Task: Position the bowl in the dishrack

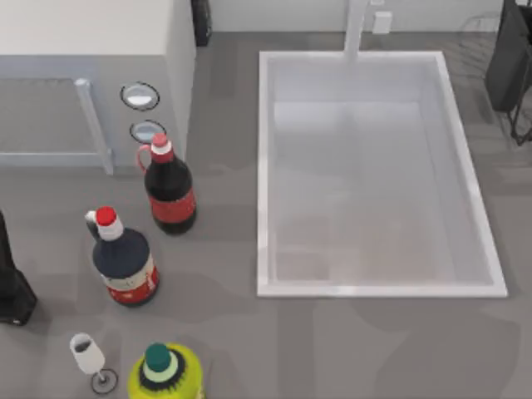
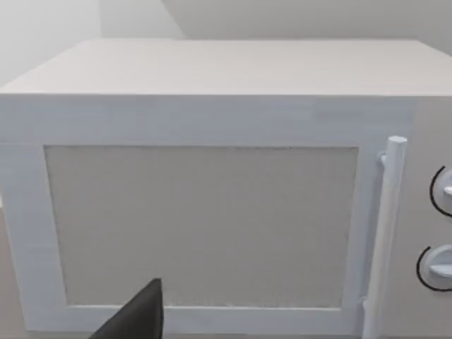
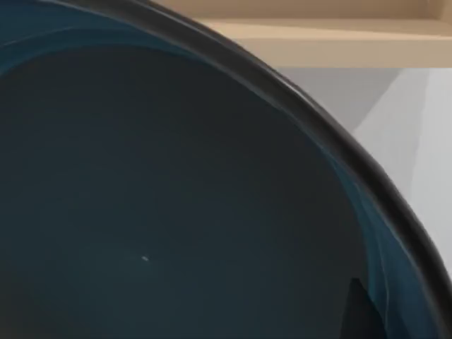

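Note:
The bowl [image 3: 176, 198] sits right up against the right wrist camera, showing a glossy teal-blue inside and a dark rim that curves across a beige and grey background. One dark finger [image 3: 361, 311] of my right gripper lies on the bowl's inside near the rim, so the gripper appears shut on it. My right arm [image 1: 509, 58] is at the table's far right back corner, beside thin dark wires [image 1: 521, 125] that look like part of the dishrack. My left arm [image 1: 12, 287] stays parked at the left edge, facing the microwave [image 2: 212, 212].
A white sink [image 1: 374, 174] fills the middle right. The white microwave [image 1: 83, 75] stands at the back left. Two dark bottles [image 1: 169, 187] [image 1: 123, 259], a wine glass [image 1: 90, 357] and a yellow-green bottle [image 1: 165, 376] crowd the front left.

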### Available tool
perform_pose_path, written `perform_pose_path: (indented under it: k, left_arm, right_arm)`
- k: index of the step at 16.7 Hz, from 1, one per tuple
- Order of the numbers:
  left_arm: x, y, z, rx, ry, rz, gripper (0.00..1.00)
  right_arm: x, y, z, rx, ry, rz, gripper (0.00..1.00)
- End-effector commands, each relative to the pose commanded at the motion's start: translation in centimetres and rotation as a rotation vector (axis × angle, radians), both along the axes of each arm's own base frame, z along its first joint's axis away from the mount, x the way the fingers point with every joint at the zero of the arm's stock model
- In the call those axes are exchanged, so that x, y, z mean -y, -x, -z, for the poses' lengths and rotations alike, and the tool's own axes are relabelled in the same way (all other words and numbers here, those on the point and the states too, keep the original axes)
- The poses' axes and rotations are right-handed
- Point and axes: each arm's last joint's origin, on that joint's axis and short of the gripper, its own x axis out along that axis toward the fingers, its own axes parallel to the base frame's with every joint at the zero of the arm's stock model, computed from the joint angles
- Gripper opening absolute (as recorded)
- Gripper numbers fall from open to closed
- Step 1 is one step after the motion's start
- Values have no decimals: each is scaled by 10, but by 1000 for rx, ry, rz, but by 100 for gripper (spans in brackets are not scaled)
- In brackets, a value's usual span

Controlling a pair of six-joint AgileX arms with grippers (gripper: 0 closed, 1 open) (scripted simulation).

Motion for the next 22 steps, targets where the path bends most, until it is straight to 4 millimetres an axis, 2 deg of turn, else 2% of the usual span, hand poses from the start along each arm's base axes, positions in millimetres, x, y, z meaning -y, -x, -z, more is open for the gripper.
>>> perform_pose_path:
  k: [3,8,21,22]
  left_arm:
    - [0,0,0,0,0,0,100]
    - [0,0,0,0,0,0,100]
    - [0,0,0,0,0,0,100]
    - [0,0,0,0,0,0,100]
  right_arm:
    - [-12,-10,26,-12,-6,0,0]
    - [-13,-11,28,-13,-7,0,0]
    - [-13,-11,28,-13,-7,0,98]
    - [-13,-11,28,-13,-7,0,100]
